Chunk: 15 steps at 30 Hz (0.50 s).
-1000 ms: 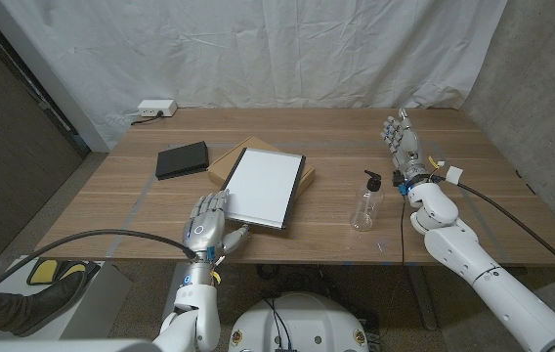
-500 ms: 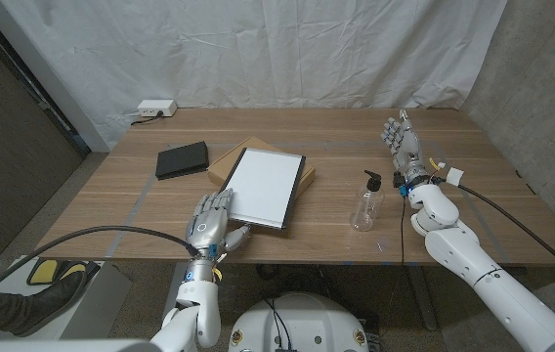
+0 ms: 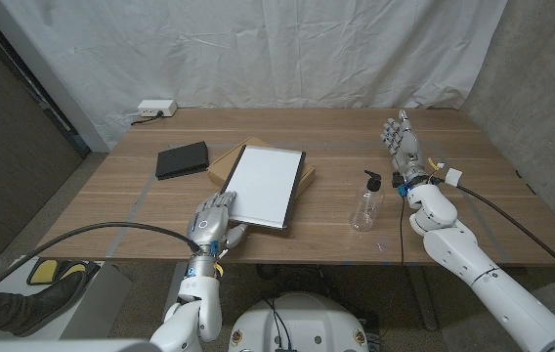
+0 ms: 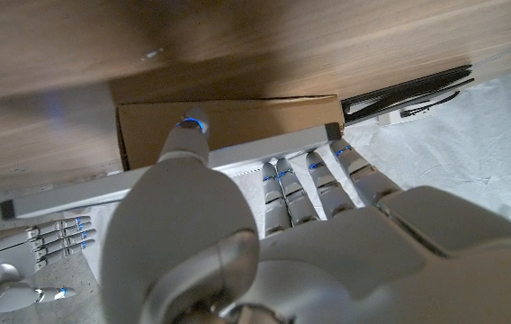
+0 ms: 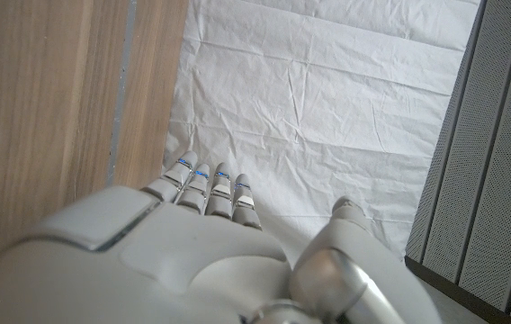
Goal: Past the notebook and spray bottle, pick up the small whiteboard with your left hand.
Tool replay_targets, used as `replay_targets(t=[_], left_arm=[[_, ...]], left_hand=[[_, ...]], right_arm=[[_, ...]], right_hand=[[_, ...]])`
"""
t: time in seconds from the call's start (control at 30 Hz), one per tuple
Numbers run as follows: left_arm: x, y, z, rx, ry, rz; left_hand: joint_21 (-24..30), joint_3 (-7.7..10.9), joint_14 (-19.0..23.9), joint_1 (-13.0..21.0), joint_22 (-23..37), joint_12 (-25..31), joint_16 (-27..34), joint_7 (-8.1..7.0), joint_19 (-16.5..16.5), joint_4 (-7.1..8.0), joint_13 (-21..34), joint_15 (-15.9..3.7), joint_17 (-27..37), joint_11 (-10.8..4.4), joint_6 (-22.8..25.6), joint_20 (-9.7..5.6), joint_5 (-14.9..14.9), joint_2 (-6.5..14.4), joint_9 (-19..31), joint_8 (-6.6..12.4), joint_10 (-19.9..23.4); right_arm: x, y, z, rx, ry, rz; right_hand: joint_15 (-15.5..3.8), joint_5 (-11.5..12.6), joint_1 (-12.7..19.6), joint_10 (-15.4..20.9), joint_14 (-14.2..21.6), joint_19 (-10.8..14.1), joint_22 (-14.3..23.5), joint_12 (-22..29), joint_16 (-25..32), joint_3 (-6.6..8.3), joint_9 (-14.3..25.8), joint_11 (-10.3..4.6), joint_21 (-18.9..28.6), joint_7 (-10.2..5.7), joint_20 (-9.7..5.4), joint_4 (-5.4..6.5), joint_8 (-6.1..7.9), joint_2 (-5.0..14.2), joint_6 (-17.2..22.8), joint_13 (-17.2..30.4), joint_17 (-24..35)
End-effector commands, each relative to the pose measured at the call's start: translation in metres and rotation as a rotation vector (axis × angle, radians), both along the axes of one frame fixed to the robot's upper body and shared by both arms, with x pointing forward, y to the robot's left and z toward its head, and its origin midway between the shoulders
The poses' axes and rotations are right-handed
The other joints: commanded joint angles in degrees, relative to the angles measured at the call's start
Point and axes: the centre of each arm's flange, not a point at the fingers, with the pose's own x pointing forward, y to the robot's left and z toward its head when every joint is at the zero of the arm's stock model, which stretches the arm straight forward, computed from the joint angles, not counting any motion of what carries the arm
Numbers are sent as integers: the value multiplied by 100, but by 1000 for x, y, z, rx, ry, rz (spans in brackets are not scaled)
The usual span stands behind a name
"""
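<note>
left hand (image 3: 211, 221) is touching the near corner of the small whiteboard (image 3: 262, 183), fingers apart, gripping nothing | whiteboard is lying on brown cardboard box | risk: board is sliding away, dragging box | right hand (image 3: 402, 142) is waiting open

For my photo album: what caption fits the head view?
Robot's left hand at the near edge of the small whiteboard; right hand raised beside the spray bottle.
</note>
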Motion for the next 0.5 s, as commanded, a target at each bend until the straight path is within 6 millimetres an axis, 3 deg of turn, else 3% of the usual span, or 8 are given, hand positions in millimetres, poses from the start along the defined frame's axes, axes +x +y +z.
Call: replay_targets(t=[0.03,0.5], left_arm=[[1,0,2,2,-56,31],[1,1,8,-1,-90,40]], left_hand=[[134,137,464,306,26,70,72,-60,368,2,11,-682,21,-73,575,-449,-132,152,1,151,534],[408,326,1538,637,39,91,136,-91,1200,65,6,-819,26,-113,1815,-432,-688,448,-23,375,1683]], right_arm=[[1,0,2,6,-6,2],[3,1,1,14,-6,11]], right_hand=[[3,18,22,47,67,57,21,43,11,-4,7,26,-11,2,-1,-3,3,28,28,22,22],[3,19,19,56,79,72,22,46,13,-13,7,31,-31,3,0,-3,4,32,33,23,23]])
